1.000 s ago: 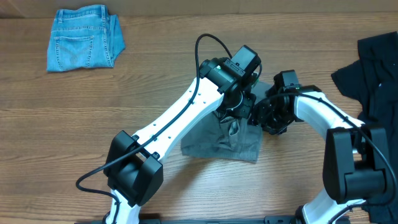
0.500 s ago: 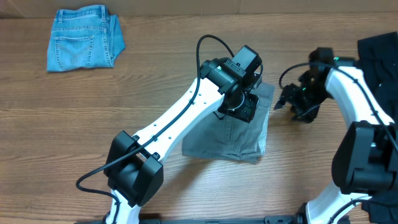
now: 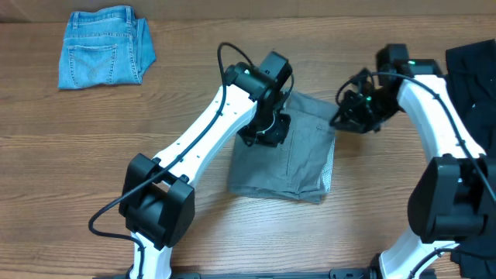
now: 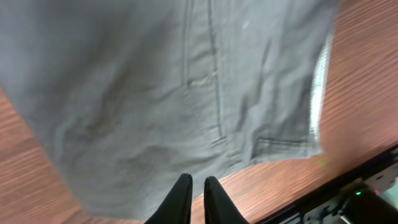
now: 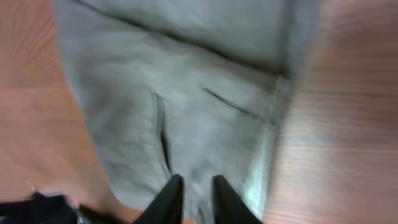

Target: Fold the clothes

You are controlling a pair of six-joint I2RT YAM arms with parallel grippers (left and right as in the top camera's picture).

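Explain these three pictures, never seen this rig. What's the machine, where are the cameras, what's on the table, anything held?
Two white robot arms with two-finger grippers work at a wooden table. The wide picture comes from a fixed camera overhead; the other two from cameras on each wrist. On the table lie a folded grey garment in the middle, folded blue jeans far left, black clothing at the right edge. The left gripper is shut, the right gripper slightly open; both face the grey garment, holding nothing.

The wooden table point(image 3: 77, 155) carries folded jeans point(image 3: 105, 46) far left, a grey garment point(image 3: 298, 155) at centre, and black clothes point(image 3: 473, 70) far right.
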